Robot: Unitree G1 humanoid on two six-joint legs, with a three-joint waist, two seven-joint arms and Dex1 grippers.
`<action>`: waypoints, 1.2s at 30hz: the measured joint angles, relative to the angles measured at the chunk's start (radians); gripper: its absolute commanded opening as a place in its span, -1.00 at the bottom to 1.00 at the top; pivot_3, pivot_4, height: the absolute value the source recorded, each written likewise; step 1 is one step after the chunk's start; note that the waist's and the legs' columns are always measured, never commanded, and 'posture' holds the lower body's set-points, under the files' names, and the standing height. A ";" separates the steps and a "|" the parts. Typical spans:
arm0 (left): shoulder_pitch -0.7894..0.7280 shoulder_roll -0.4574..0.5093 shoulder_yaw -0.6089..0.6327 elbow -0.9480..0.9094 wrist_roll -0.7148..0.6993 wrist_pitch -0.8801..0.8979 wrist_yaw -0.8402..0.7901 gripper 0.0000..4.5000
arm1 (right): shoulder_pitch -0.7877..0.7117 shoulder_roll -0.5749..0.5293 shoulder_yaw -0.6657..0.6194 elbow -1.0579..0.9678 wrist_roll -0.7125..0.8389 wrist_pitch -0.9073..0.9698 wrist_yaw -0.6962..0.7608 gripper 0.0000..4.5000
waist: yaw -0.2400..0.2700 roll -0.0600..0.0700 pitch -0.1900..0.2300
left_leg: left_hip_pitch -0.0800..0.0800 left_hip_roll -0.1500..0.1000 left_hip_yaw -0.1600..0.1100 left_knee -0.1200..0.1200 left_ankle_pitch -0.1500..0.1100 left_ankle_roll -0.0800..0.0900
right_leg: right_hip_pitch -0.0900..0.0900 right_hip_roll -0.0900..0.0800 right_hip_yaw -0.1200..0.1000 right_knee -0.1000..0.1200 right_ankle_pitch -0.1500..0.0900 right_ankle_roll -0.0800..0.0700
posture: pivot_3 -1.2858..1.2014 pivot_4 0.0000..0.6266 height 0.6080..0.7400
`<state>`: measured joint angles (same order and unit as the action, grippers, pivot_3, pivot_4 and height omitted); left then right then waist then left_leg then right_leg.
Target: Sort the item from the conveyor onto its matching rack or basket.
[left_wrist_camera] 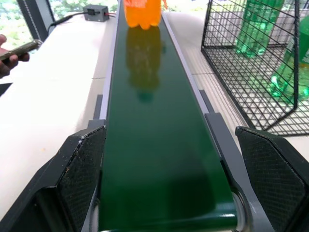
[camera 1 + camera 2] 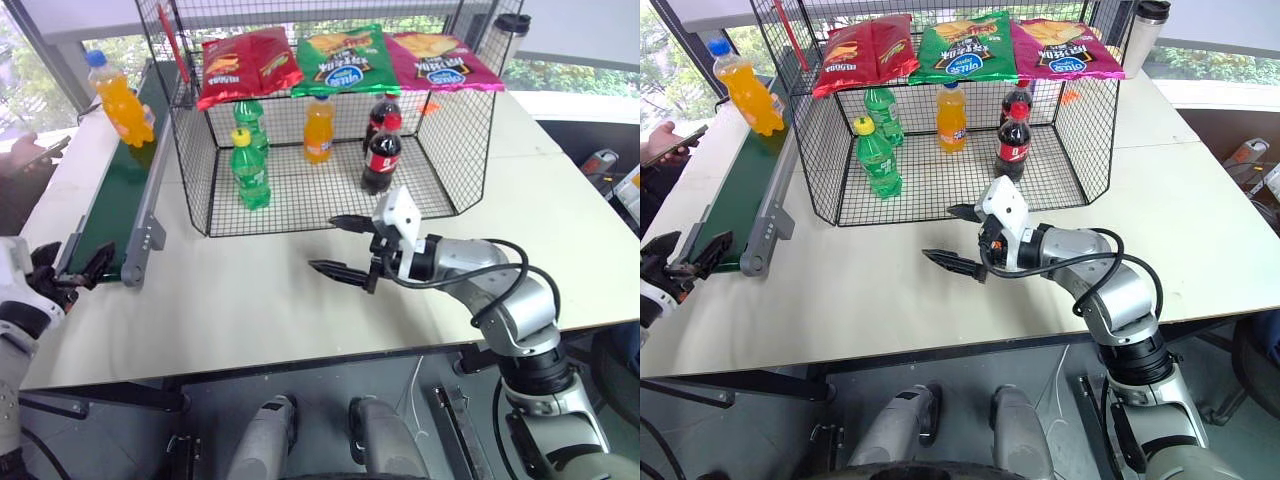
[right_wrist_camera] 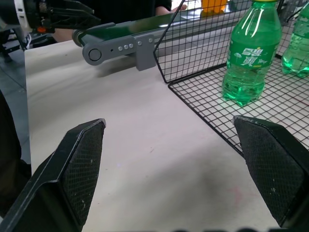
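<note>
Fingers of your left gripper stood wide apart and held nothing, poised level at the near rounded end of the conveyor, one black pad on each side of the dark green belt. Up that belt, partway along, the item, a small bottle of orange drink with a blue cap, stood upright and well apart from the gripper. Your right gripper was likewise spread wide and empty, hovering over the bare white table just in front of the open side of the rack, its fingers pointing toward the conveyor. Inside that black wire cage stood two green bottles, an orange bottle with a blue cap and two cola bottles, all upright on the mesh floor. Across its grid top lay three snack bags, red, green and pink. A tumbler stood on the table behind the rack's far corner. Beside the conveyor, at the table's edge, a person's hand held a phone.
</note>
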<state>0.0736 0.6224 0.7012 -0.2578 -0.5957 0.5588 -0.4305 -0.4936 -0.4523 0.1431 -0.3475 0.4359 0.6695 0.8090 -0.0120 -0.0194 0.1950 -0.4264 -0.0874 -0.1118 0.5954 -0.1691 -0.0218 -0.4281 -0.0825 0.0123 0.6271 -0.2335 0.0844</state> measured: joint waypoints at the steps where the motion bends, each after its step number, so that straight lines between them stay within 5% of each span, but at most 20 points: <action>1: 0.000 0.000 -0.001 0.002 0.002 -0.001 0.001 1.00 | 0.000 0.000 0.000 0.000 0.000 0.000 0.000 0.94 | 0.000 0.000 0.000 | 0.000 0.000 0.000 0.000 0.000 0.000 | 0.000 0.000 0.000 0.000 0.000 0.000 | 0.03 -0.52 0.98; 36: -0.126 -0.013 -0.067 0.104 0.064 -0.063 0.058 1.00 | 0.016 -0.040 -0.002 -0.029 0.080 0.015 0.019 0.94 | 0.001 0.000 0.000 | 0.000 0.000 0.000 -0.001 0.000 0.000 | 0.000 0.000 0.000 -0.001 0.000 0.000 | 0.03 -0.52 0.98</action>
<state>-0.0529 0.6094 0.6347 -0.1535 -0.5321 0.4955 -0.3724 -0.4774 -0.4922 0.1408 -0.3768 0.5154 0.6845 0.8281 -0.0114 -0.0195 0.1950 -0.4266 -0.0874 -0.1118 0.5947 -0.1691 -0.0218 -0.4283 -0.0824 0.0121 0.6264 -0.2333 0.0846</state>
